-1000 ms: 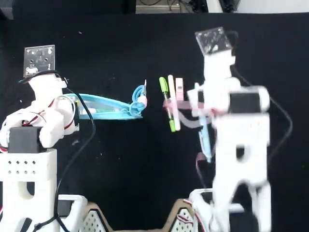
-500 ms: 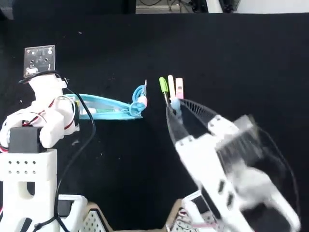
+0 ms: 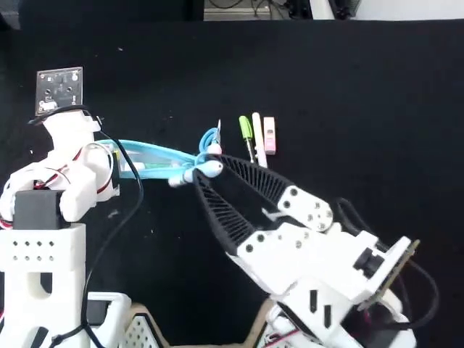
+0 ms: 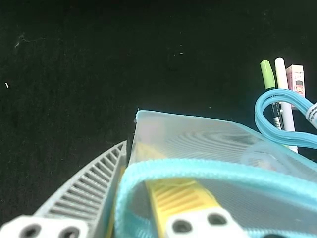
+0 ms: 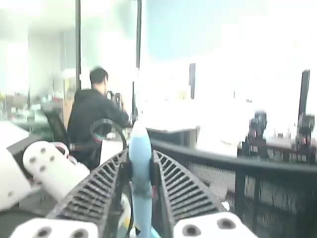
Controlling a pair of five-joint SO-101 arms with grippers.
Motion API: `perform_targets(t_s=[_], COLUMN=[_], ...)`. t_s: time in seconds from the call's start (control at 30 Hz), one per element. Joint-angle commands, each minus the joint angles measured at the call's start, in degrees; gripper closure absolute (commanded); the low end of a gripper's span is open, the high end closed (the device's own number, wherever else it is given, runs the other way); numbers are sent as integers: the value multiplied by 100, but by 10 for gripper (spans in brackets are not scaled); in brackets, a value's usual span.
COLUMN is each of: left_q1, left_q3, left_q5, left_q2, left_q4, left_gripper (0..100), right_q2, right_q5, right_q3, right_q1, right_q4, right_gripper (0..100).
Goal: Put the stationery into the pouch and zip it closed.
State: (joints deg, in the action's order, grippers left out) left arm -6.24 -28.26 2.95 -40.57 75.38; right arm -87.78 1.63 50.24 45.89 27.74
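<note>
The translucent blue pouch lies on the black table, its blue cord loop at the right end. My left gripper is shut on the pouch's left rim, one finger showing yellow through the mesh. My right gripper is shut on a light blue pen whose tip lies against the pouch's right end. That pen stands between the ribbed fingers in the right wrist view. A green highlighter, a white pen and a pink eraser lie side by side right of the loop.
A small square camera board sits at the back left on the left arm's wrist. The right arm's bulk covers the near right of the table. Black cloth stretches bare at the far right.
The right arm swung down from upright and to the left with the blue pen, ending with its gripper at the pouch's right end. The left arm and pouch stayed put.
</note>
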Motion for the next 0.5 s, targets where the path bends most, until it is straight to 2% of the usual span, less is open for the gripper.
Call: perform_targets(t_s=[0.0, 0.17, 0.33, 0.47], left_q1=[4, 4, 4, 4], left_q3=[-330, -330, -330, -330], left_q5=[18, 18, 18, 18], left_q2=[70, 70, 70, 70], left_q4=[-26, -26, -26, -26], left_gripper=[970, 970, 970, 970], right_q2=[22, 31, 31, 31], right_q5=[44, 18, -765, -923], right_q3=[277, 708, 989, 1446], right_q1=[70, 62, 62, 62], right_q4=[-774, -1336, -1793, -1846], right_gripper=[987, 987, 988, 988])
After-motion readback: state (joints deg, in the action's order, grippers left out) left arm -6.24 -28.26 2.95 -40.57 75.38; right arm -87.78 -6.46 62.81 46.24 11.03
